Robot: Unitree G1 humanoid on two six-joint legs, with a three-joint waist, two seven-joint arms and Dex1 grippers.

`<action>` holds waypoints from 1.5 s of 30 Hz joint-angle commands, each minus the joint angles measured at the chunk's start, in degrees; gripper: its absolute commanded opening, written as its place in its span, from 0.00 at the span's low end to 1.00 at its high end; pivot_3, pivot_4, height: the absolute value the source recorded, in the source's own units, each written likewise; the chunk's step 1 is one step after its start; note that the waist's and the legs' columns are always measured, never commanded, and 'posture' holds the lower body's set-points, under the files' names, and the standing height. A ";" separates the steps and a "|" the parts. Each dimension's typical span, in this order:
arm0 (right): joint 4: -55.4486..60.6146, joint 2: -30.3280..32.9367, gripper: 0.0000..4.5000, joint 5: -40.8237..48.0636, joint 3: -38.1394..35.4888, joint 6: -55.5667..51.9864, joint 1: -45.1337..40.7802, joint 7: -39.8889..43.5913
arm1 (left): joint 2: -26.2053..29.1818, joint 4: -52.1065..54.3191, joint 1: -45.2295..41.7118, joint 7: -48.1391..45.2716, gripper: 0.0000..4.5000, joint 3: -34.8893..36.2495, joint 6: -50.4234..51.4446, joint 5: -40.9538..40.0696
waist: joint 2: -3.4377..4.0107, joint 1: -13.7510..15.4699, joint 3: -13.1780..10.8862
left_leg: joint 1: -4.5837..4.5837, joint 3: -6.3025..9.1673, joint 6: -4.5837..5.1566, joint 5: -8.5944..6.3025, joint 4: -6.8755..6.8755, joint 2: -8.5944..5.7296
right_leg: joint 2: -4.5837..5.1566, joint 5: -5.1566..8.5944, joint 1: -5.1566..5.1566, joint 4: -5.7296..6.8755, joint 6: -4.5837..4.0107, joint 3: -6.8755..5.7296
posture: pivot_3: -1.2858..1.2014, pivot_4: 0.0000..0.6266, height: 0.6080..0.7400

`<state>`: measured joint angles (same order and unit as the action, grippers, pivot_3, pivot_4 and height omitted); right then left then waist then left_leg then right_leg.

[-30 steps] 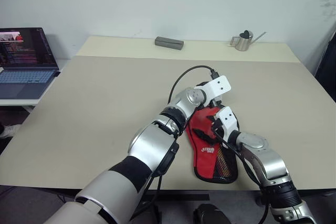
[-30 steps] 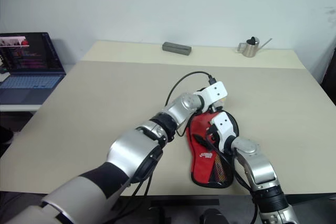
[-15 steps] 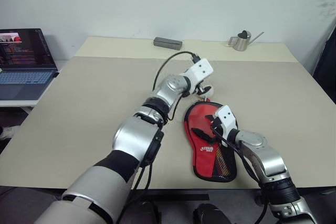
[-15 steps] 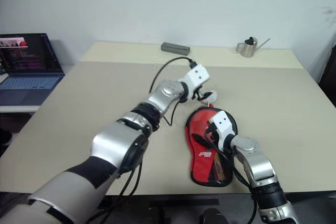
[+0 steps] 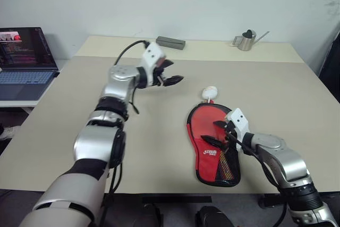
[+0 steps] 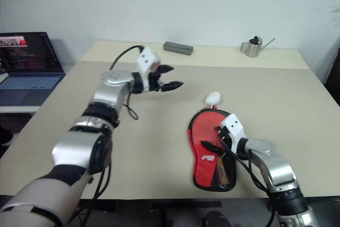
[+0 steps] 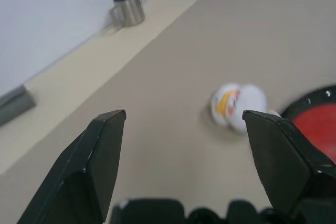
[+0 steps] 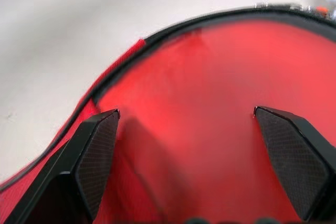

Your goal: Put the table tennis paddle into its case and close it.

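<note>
Laptop [image 5: 24,62] cut by frame edge (screen content unreadable).

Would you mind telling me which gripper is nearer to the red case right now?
The right. The right gripper hovers open directly over the case, while the left gripper is open above bare table, well off to the case's far left.
</note>
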<state>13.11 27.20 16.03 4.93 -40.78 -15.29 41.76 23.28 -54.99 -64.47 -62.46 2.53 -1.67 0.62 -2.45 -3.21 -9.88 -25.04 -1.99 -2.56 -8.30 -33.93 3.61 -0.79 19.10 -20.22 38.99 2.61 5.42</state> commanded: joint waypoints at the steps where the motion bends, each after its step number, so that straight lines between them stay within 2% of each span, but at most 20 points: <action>1: 3.02 2.21 1.00 3.59 -2.10 -4.05 1.01 1.37 | 2.93 16.89 6.52 -4.25 0.86 0.27 7.85 -5.08 | 0.02 0.10 -0.01 | 0.00 0.00 0.00 0.00 -0.01 0.01 | 0.01 0.00 0.00 0.01 -0.01 0.00 | 0.52 0.24 1.00; 6: 7.03 3.88 1.00 9.20 -5.86 -8.02 0.42 2.35 | 5.05 34.09 16.20 -5.11 0.86 -0.72 18.67 -9.39 | 0.03 0.47 -0.02 | -0.01 0.07 0.02 0.01 -0.05 0.04 | 0.07 -0.01 0.02 0.05 -0.02 -0.02 | 0.52 0.24 1.00; 13: 10.31 7.72 1.00 20.55 -16.92 -16.98 -3.55 2.24 | 5.84 52.38 25.36 -6.00 0.86 -4.08 30.55 -15.87 | 0.08 0.45 -0.05 | -0.01 0.16 0.02 0.01 -0.07 0.04 | 0.08 -0.01 0.01 0.05 -0.01 0.04 | 0.52 0.24 1.00; 18: 9.65 16.70 1.00 24.50 -24.52 -18.64 -2.18 5.23 | 4.55 59.37 27.11 -5.04 0.86 -7.97 36.27 -19.60 | 0.13 0.76 -0.09 | -0.02 0.15 0.03 0.01 -0.06 0.01 | 0.08 0.00 0.02 -0.01 -0.01 0.03 | 0.52 0.24 1.00; 21: 9.17 20.47 1.00 24.88 -25.91 -17.94 0.18 6.65 | 2.69 58.40 25.85 -3.35 0.86 -9.82 37.56 -19.95 | 0.13 0.93 -0.08 | -0.02 0.15 0.05 0.00 -0.06 -0.05 | 0.08 0.03 0.04 -0.04 0.04 0.06 | 0.52 0.24 1.00; 24: 9.67 22.39 1.00 25.53 -27.24 -17.80 2.56 7.43 | 0.33 53.84 24.17 -1.25 0.86 -13.46 32.59 -15.82 | 0.13 1.02 -0.09 | -0.01 0.15 0.05 0.01 -0.07 -0.03 | 0.05 0.10 0.02 -0.02 0.16 0.07 | 0.52 0.24 1.00; 27: 10.61 23.22 1.00 25.88 -27.87 -17.68 4.36 7.40 | -1.80 48.24 22.16 1.23 0.99 -16.69 28.41 -11.91 | 0.14 0.87 -0.09 | 0.00 0.14 0.06 0.01 -0.10 -0.04 | 0.05 0.10 0.01 -0.02 0.16 0.15 | 0.52 0.24 1.00; 28: 10.85 23.42 1.00 26.00 -28.09 -17.59 4.84 7.30 | -2.50 46.83 21.58 1.74 1.00 -17.51 27.09 -10.98 | 0.14 0.85 -0.09 | 0.00 0.14 0.06 0.01 -0.10 -0.05 | 0.04 0.10 0.00 -0.02 0.17 0.18 | 0.52 0.24 1.00; 35: 12.17 24.23 1.00 26.80 -29.98 -17.45 7.28 6.02 | -9.36 36.67 17.93 7.16 1.00 -20.97 19.97 -5.74 | 0.14 1.29 -0.09 | -0.05 0.14 0.06 0.01 -0.10 -0.07 | 0.04 0.10 -0.01 -0.04 0.17 0.15 | 0.52 0.24 1.00; 41: 13.36 23.59 1.00 27.37 -30.59 -17.43 8.83 5.08 | -14.05 31.51 16.92 7.09 1.00 -21.60 16.39 -5.02 | 0.14 1.23 -0.10 | -0.08 0.14 0.06 0.01 -0.10 -0.08 | 0.01 0.10 -0.03 -0.05 0.18 0.14 | 0.52 0.24 1.00; 45: 13.84 23.28 1.00 27.96 -30.63 -17.54 8.95 4.28 | -16.32 25.16 16.96 7.26 1.00 -23.01 10.32 -2.82 | 0.15 1.23 -0.09 | -0.07 0.12 0.06 0.01 -0.10 -0.09 | 0.00 0.11 -0.02 -0.04 0.19 0.14 | 0.52 0.24 1.00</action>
<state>25.06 50.33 42.44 -23.58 -59.14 -6.11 46.18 7.74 -28.31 -46.62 -55.53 -19.85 11.85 -3.16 -2.30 -1.98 -9.97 -25.10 -1.86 -2.50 -8.29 -34.04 3.52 -0.78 19.21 -20.24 38.95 2.80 5.58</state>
